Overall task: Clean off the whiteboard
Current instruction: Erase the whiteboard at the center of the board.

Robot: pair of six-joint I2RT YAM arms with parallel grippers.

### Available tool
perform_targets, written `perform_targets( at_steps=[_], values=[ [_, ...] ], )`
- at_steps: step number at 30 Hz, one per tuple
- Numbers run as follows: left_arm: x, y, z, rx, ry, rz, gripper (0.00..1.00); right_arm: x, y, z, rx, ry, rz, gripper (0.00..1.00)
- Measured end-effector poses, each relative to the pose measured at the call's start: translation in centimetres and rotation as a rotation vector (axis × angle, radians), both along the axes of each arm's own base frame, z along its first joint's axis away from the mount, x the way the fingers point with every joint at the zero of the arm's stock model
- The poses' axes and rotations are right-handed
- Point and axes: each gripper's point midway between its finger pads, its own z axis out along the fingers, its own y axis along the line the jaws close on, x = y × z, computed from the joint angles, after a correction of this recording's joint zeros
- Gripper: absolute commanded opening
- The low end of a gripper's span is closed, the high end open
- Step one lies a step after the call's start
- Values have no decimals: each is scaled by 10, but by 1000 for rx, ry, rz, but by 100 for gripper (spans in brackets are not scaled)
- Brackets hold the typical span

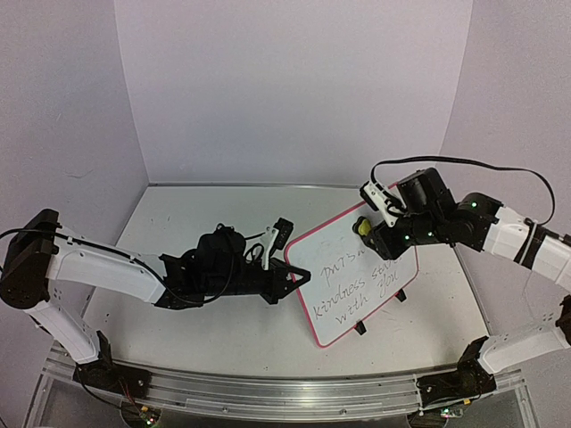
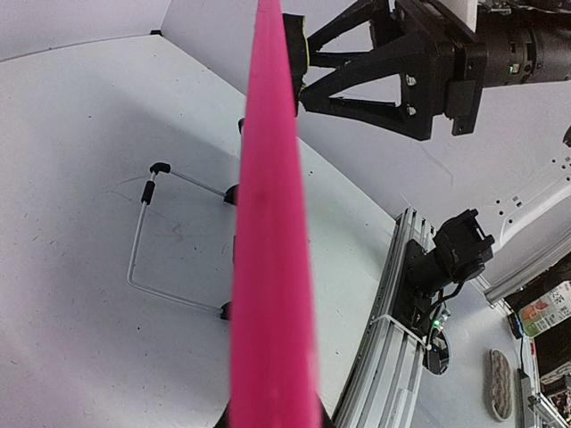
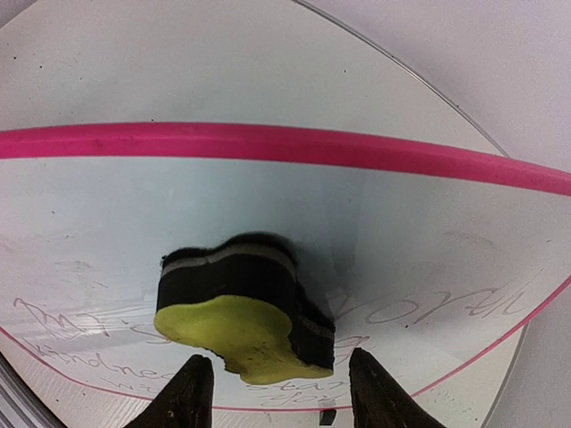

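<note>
The whiteboard (image 1: 350, 290) stands tilted at mid-table, pink-framed, with dark handwriting across its lower half. My left gripper (image 1: 293, 273) is shut on its left edge. In the left wrist view that pink frame (image 2: 268, 223) runs up the middle and hides the jaws of the left gripper (image 2: 272, 419). A small yellow-and-black block (image 1: 365, 227) sits against the board's upper part. My right gripper (image 1: 378, 234) is at that block. In the right wrist view the block (image 3: 241, 312) lies on the whiteboard (image 3: 268, 205) ahead of the right gripper (image 3: 278, 364), whose fingertips (image 3: 192, 388) stand open on either side with gaps.
A thin wire stand (image 2: 143, 241) with black tips lies on the table behind the board. The board's black feet (image 1: 359, 328) rest on the table. A metal rail (image 1: 268, 388) with the arm bases runs along the near edge. Walls close in the back and sides.
</note>
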Motion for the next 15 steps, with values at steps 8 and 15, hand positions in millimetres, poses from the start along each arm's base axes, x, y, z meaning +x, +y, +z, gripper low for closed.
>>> perform_targets(
  at_steps=[8, 15],
  values=[
    [0, 0, 0, 0, 0, -1, 0, 4, 0, -3, -11, -8, -9, 43],
    [0, 0, 0, 0, 1, 0, 0, 5, 1, -2, -8, -14, -9, 39]
  ],
)
